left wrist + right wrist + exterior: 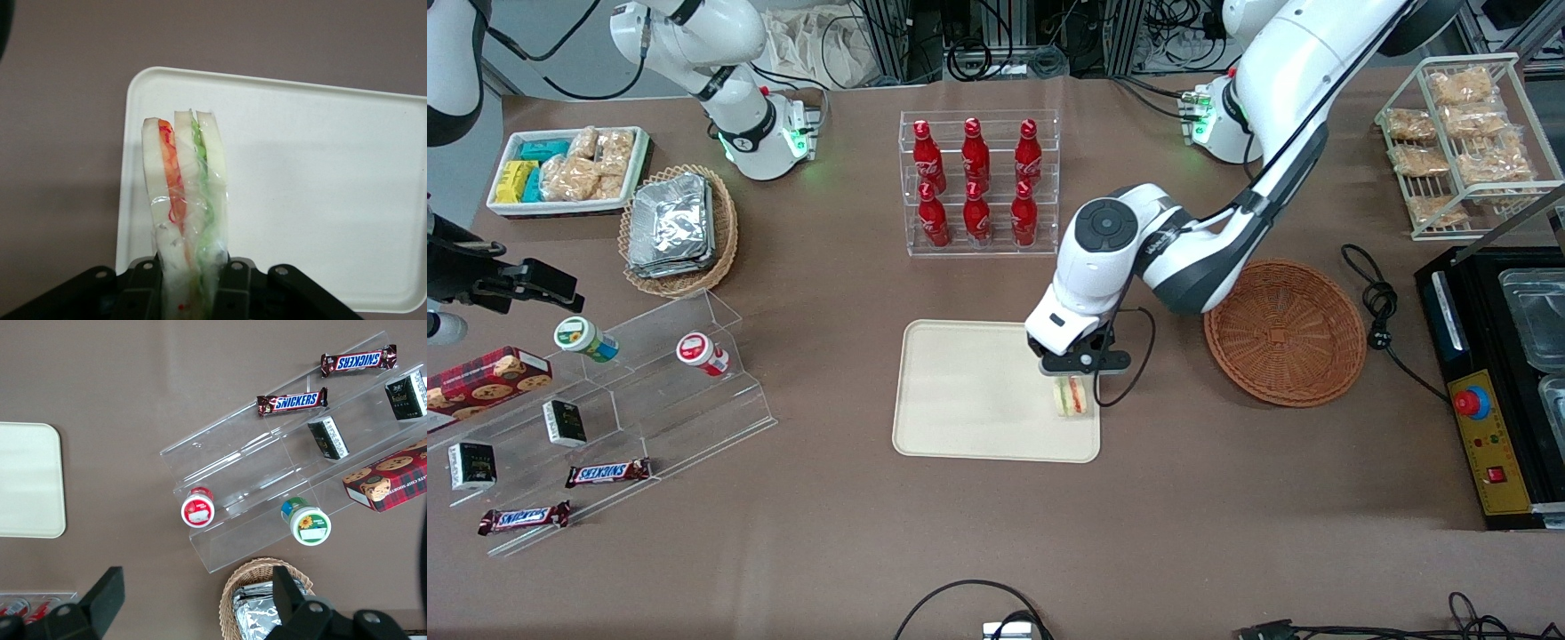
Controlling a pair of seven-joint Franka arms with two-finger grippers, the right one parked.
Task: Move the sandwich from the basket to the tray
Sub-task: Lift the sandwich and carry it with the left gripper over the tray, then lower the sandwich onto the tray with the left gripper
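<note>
Sandwich's over the tray, almost delivered

The wrapped sandwich [187, 200] is pinched by its bread faces, filling edge showing, in the gripper [1079, 378], whose fingers are closed snug on it. It hangs over the tray [960, 391] near the edge closest to the basket [1285, 331], which now sits empty. Probably just needs lowering and letting go.

Sandwich [185, 200]: clear-wrapped wedge, three pale bread slices with orange-red and green filling; stands on edge, pinched in the claw [1077, 378] over the tray's edge nearest the basket.
Tray [969, 391]: cream-beige rectangle, rounded corners, low rim, flat on the bench.
Basket [1286, 332]: round reddish-brown wicker, shallow, beside the tray toward the working arm's end.
</note>
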